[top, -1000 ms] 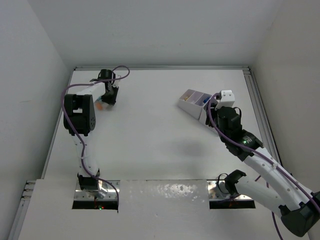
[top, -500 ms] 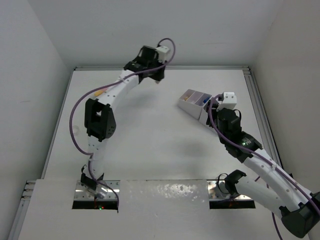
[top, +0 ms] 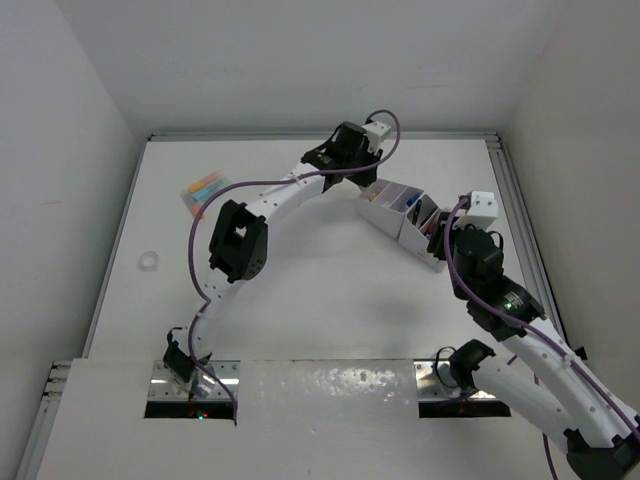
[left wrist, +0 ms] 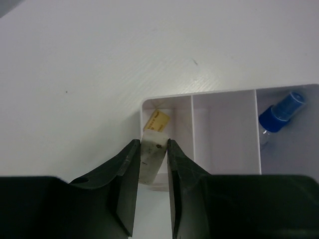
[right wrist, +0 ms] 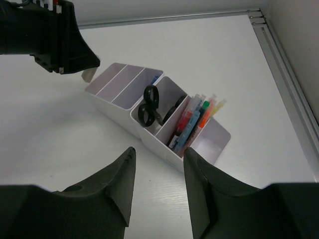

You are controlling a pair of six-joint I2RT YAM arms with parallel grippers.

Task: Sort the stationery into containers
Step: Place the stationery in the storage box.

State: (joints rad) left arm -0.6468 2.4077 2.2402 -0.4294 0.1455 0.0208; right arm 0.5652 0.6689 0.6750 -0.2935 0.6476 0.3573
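The white organiser (top: pixel 398 222) stands at the table's right back. My left gripper (left wrist: pixel 152 147) is shut on a small white eraser (left wrist: pixel 151 155) and hangs over the organiser's end compartment (left wrist: pixel 167 107), where a tan piece (left wrist: pixel 158 119) lies. A blue-capped piece (left wrist: pixel 280 108) sits two compartments along. In the right wrist view, black scissors (right wrist: pixel 151 105) and several coloured markers (right wrist: pixel 195 118) stand in the organiser (right wrist: pixel 149 137). My right gripper (right wrist: pixel 158 155) is open and empty, just short of it. The left gripper (right wrist: pixel 50 35) and eraser (right wrist: pixel 87 74) show above its far end.
A bundle of pastel markers (top: pixel 203 189) lies at the back left of the table. A small clear ring (top: pixel 150 261) rests near the left edge. A metal rail (right wrist: pixel 289 74) runs along the table's right side.
My left arm has swung from the table's back left across to the organiser, carrying the eraser. The right arm has drawn back a little from the organiser.
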